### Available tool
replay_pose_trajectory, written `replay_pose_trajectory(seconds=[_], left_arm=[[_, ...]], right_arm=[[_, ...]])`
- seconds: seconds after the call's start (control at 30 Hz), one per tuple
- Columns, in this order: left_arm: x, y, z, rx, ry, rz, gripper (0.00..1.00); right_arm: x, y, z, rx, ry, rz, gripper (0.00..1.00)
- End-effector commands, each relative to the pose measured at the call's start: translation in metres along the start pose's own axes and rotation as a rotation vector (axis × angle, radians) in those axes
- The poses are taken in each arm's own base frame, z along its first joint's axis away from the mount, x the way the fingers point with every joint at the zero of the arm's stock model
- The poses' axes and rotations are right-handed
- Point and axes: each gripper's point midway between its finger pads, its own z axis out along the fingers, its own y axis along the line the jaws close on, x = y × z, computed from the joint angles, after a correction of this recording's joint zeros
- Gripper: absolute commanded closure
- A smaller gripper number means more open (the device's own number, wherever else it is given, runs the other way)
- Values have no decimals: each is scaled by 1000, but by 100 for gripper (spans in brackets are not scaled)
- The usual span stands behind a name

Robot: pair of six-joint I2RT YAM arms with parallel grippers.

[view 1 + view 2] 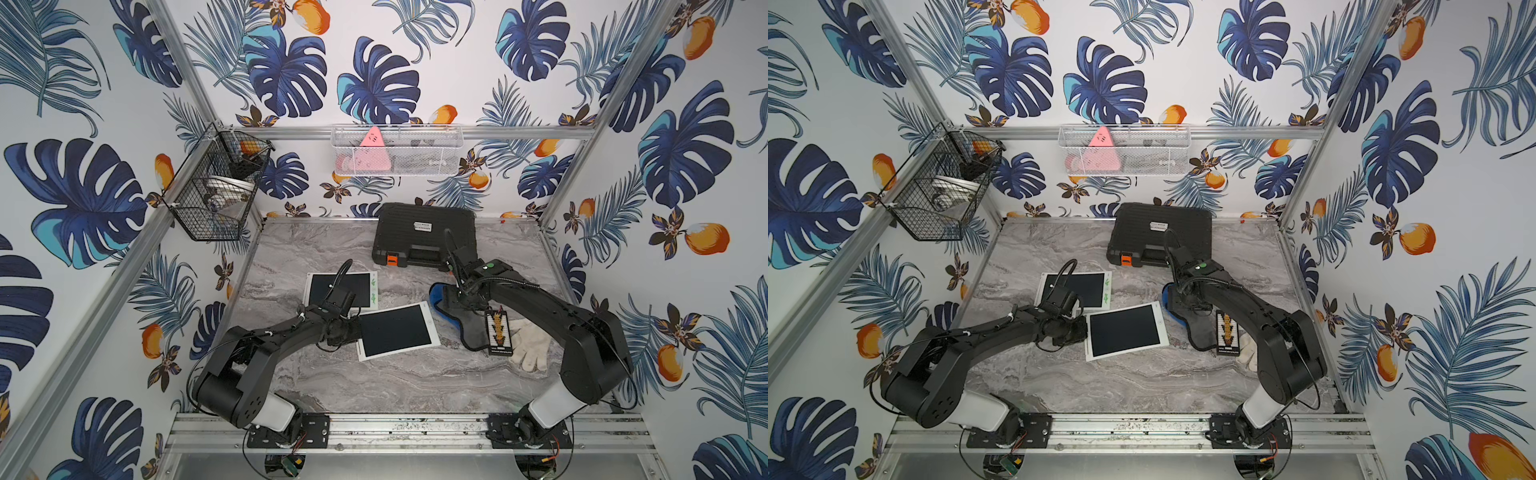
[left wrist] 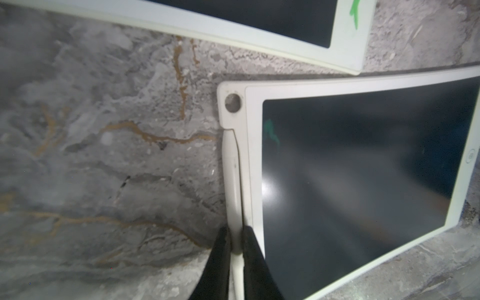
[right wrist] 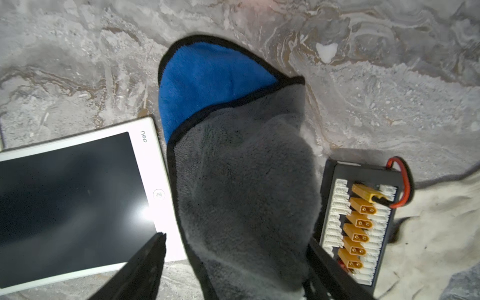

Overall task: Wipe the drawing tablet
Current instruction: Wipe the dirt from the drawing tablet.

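Note:
The drawing tablet [image 1: 397, 330], white-framed with a dark screen, lies tilted mid-table in both top views. My left gripper [image 2: 236, 241] is slightly open at its near side edge, where a white stylus [image 2: 232, 181] sits in its slot. A faint green mark [image 2: 271, 131] shows on the screen. A grey cloth with a blue underside [image 3: 233, 181] lies bunched on the table beside the tablet's [image 3: 78, 192] button edge. Over the cloth hangs my right gripper [image 3: 235, 246], open, with one finger on each side of the hump.
A second tablet [image 1: 361, 286] lies just behind the first. A black case [image 1: 424, 235] stands at the back. A connector board [image 3: 361, 226] and a white glove [image 1: 532, 345] lie right of the cloth. A black wire basket [image 1: 216, 187] and a white one [image 1: 395, 151] hang on the walls.

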Motion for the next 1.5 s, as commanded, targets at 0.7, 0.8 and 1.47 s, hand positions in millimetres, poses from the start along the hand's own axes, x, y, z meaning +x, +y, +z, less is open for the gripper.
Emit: replay_pose_trajectory(seconds=[0.7, 0.8, 1.47], left_arm=[[48, 58, 2, -253, 165, 0, 86], [48, 57, 4, -247, 169, 3, 86], [54, 44, 16, -242, 204, 43, 89]], right_arm=[[-6, 7, 99, 113, 112, 58, 65], [-21, 1, 73, 111, 17, 69, 98], [15, 115, 66, -2, -19, -219, 100]])
